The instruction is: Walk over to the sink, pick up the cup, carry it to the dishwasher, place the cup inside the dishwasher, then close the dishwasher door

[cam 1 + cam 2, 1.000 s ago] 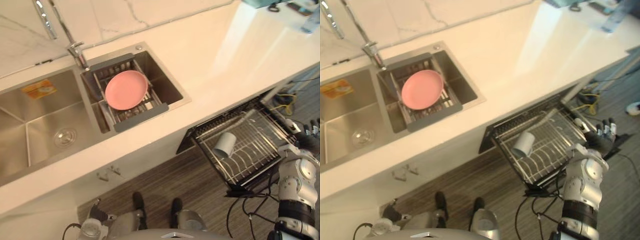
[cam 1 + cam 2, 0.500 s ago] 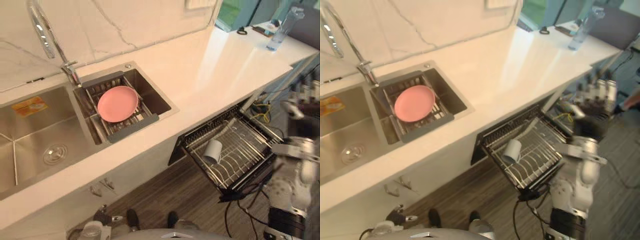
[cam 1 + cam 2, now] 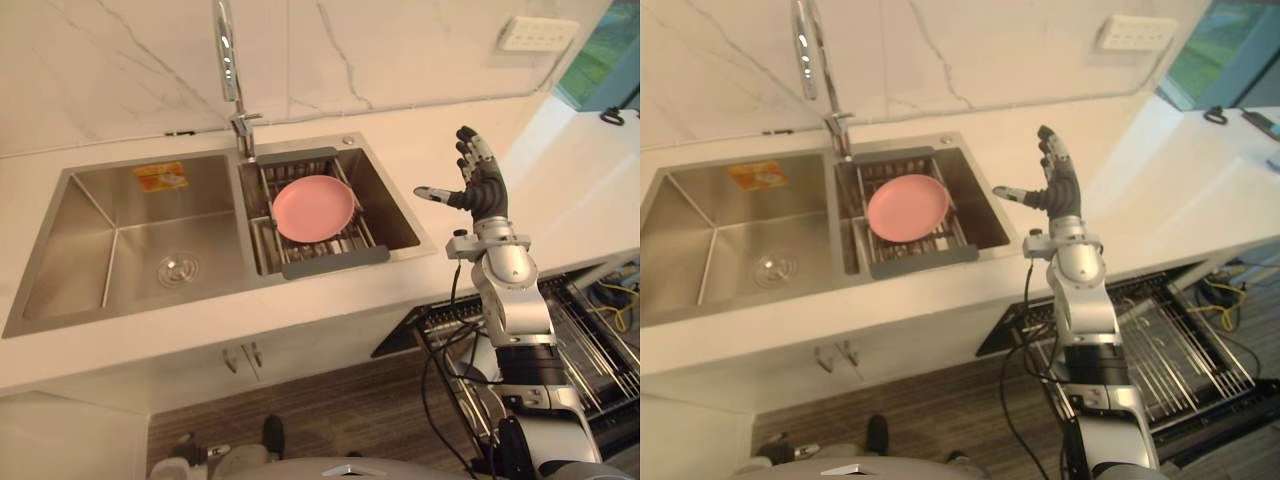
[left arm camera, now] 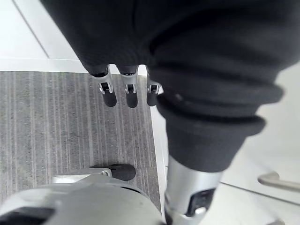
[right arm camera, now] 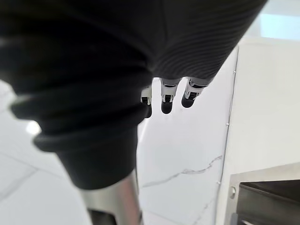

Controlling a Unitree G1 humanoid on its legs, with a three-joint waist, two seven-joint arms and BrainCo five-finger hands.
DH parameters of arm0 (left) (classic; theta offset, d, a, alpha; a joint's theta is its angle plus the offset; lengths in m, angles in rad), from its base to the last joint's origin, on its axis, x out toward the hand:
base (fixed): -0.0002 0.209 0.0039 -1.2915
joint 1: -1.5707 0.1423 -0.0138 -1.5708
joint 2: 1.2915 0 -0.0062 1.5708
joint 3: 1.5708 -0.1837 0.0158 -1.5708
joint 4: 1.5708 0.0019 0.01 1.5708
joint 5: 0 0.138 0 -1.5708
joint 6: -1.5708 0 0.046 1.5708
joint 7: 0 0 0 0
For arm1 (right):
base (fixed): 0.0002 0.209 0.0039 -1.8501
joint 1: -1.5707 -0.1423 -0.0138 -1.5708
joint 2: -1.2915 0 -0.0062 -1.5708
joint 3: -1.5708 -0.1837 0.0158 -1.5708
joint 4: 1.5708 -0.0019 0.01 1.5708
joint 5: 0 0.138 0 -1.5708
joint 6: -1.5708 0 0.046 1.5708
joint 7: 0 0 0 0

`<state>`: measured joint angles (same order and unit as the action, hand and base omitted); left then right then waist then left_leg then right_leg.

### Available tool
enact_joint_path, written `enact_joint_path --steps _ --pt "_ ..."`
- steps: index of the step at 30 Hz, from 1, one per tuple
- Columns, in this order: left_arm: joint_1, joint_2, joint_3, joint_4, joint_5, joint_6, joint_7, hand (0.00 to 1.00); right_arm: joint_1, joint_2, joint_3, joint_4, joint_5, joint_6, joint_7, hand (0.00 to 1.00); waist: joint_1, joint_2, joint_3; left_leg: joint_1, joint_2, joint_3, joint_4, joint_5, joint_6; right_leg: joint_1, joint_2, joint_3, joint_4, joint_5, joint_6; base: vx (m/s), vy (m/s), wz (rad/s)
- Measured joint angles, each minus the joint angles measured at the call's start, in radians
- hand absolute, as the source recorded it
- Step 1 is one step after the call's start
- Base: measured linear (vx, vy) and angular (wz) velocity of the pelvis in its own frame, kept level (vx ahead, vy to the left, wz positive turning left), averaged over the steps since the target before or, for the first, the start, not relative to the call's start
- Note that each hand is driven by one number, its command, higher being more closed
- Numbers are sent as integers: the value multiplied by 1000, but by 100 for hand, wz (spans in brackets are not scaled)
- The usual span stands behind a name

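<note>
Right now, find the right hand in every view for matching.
Left eye view: right hand raised, against the counter right of the sink.
Right eye view: same pose, right of the pink plate.
Right wrist view: its straight fingers before the marble wall.
Left wrist view: the left hand over the floor.
Shared landmark: pink plate, both eye views.

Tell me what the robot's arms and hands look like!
The right arm is shiny silver-grey, built of rounded segments. The right hand has slim silver fingers with dark tips and a dark ribbed cover. The left hand looks the same.
</note>
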<state>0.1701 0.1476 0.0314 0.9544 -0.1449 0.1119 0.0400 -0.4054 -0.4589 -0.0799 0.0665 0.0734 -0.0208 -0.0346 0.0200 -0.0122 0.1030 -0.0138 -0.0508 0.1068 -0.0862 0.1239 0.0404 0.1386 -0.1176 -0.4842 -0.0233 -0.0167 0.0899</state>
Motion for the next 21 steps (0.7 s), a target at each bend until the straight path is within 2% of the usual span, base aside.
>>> enact_joint_path --steps 3,9,18,21 --pt "7 -4 15 -1 1 2 -1 0 -42 -7 31 43 -85 10 4 0 16 -3 1 0 -1 -5 0 2 3 2 0 -9 1 -2 0 10 3 11" --pt "19 -7 39 -3 2 0 -4 0 -60 -6 98 79 -60 54 9 0 20 -13 6 12 -2 -21 -1 -1 -3 21 0 -23 4 -11 1 -16 -4 8" --pt "22 -7 47 -3 4 3 -4 0 -27 -3 96 79 -61 46 11 0 21 -18 8 28 -3 16 -1 -17 6 24 -6 6 9 -16 1 10 12 -9" --pt "24 -7 46 -3 3 8 -4 0 -25 -1 96 79 -59 46 10 0 24 -19 10 49 -4 44 0 -32 7 23 -16 34 29 -26 11 55 15 -25"
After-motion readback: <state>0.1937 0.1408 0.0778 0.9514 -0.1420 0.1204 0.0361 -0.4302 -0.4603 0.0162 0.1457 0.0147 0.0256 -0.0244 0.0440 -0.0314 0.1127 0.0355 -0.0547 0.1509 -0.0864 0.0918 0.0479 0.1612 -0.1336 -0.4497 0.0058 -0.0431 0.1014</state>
